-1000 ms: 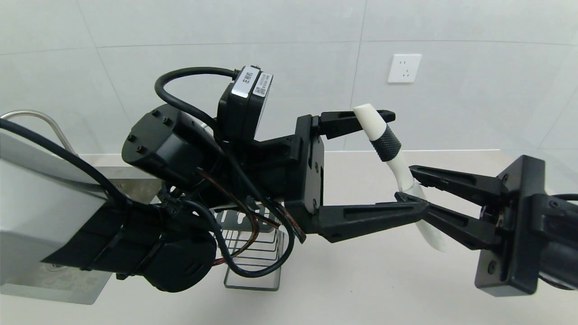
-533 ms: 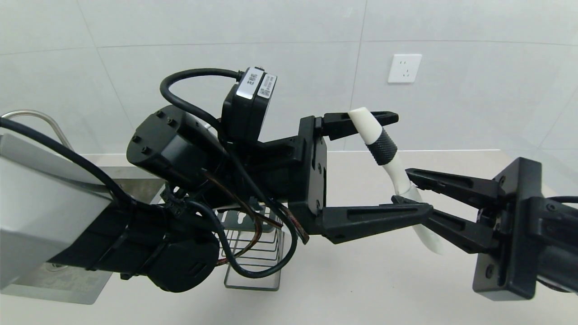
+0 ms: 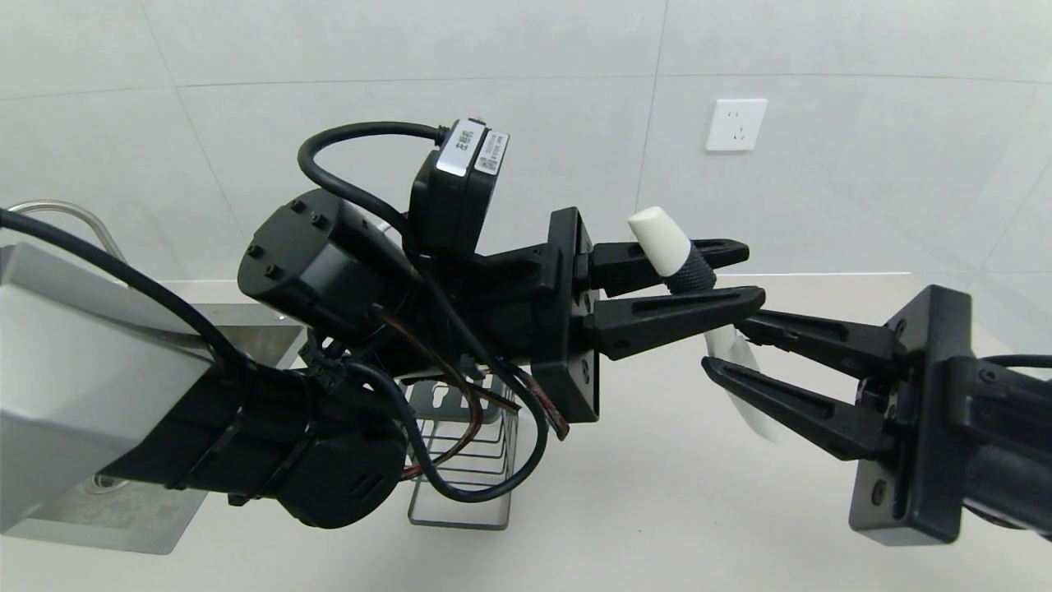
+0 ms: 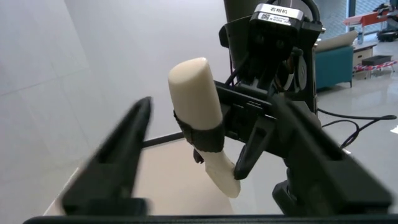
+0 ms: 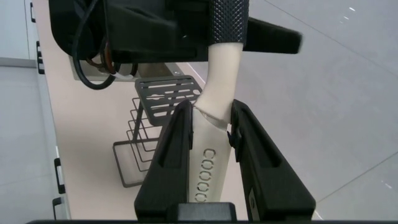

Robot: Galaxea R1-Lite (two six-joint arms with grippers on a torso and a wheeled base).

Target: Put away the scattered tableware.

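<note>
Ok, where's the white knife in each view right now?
Head view: white knife just right of centre, tilted.
Left wrist view: its handle mid-picture, rounded end nearest.
Right wrist view: its blade mid-picture, clamped in the right gripper.
Shared landmark: the black knurled band on the handle.

The utensil [image 3: 657,234] looks like smooth, matt cream plastic, ringed by a black band [image 5: 227,18] with a rough, knurled grip texture. The left end effector [image 3: 752,271] and right end effector [image 3: 727,345] are matt black moulded plastic. The rack [image 3: 460,485] is thin dark metal wire, the sink [image 3: 123,518] brushed steel, the table [image 3: 657,510] smooth, pale and dull, and the wall tiles [image 3: 822,205] smooth with a faint sheen.
</note>
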